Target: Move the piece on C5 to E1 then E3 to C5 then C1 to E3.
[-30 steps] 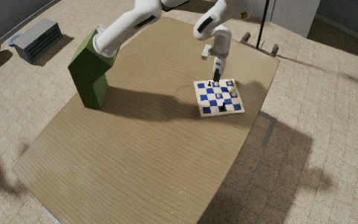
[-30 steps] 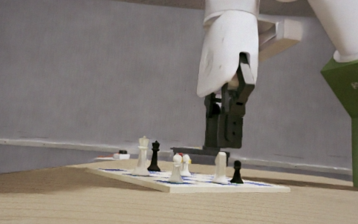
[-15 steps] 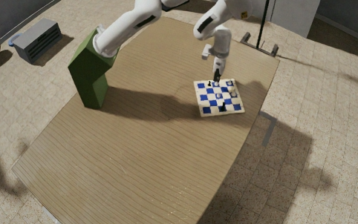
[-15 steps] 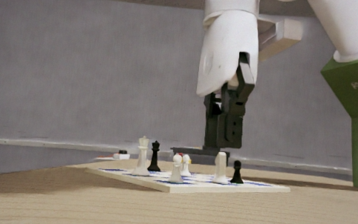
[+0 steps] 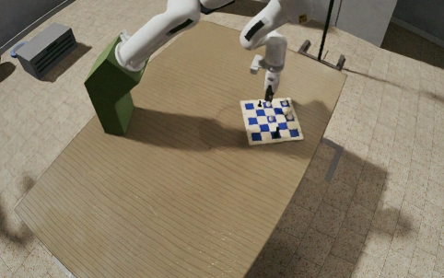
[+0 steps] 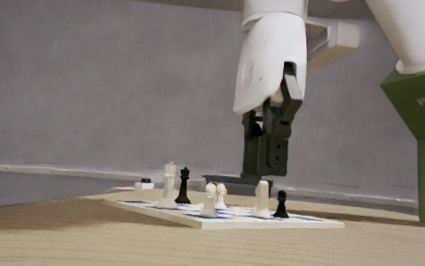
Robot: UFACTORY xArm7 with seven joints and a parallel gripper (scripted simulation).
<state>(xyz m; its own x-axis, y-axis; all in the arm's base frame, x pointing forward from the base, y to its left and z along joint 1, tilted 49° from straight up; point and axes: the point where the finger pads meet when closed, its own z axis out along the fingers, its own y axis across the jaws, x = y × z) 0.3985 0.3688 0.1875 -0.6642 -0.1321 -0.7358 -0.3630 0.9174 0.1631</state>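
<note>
Hovering over the board's (image 5: pixel 251 136) twelve-o'clock edge in the top view, the gripper (image 5: pixel 268 95) hangs above a white piece (image 5: pixel 260 102); square labels are unreadable, so progress cannot be judged. In the exterior view its part-open fingers (image 6: pixel 277 151) hold nothing, above a white piece (image 6: pixel 262 199).

Tiled floor (image 5: pixel 391 138) (beige), grey wall (image 6: pixel 110 88)

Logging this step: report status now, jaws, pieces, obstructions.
Gripper part open, jaws empty, above the board's far edge. Six pieces upright on squares; white piece and black pawn nearest below. Square labels unreadable. Nothing blocking descent.
</note>
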